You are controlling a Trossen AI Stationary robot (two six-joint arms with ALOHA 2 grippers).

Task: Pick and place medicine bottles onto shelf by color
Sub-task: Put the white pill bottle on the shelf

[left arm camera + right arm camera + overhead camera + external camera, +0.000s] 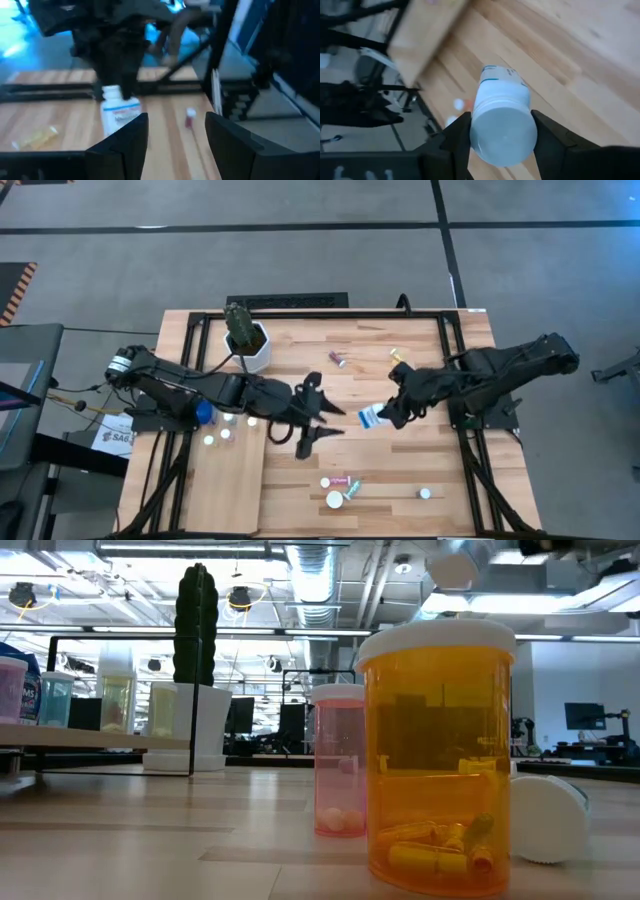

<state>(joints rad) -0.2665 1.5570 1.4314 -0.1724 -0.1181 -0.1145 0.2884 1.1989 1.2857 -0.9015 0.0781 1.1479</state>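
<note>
My right gripper (388,413) is shut on a white bottle with a blue label (372,417) above the middle of the table. My left gripper (328,420) is open and empty just left of it, and its fingers face the bottle (120,116). The pale shelf board (225,485) lies at the near left, with a blue bottle (203,413) and several white-capped bottles (226,434) standing on its far end. A pink bottle (338,359) and an amber bottle (398,355) lie on the far part of the table. An amber bottle (440,760) and a pink bottle (340,760) stand close to the low camera. My right gripper pinches the white bottle between its two fingers (462,140) at the cap end (502,135). The bottle's body (500,82) reaches on beyond the fingertips. The fingers slant down from the table's right. The bottle hangs clear of the table, cap uppermost (112,93).
A white hexagonal pot with a cactus (246,340) stands at the far left. A cluster of bottles (340,486) and a lone white-capped one (425,493) sit near the front edge. A black frame (455,370) runs along the table's sides.
</note>
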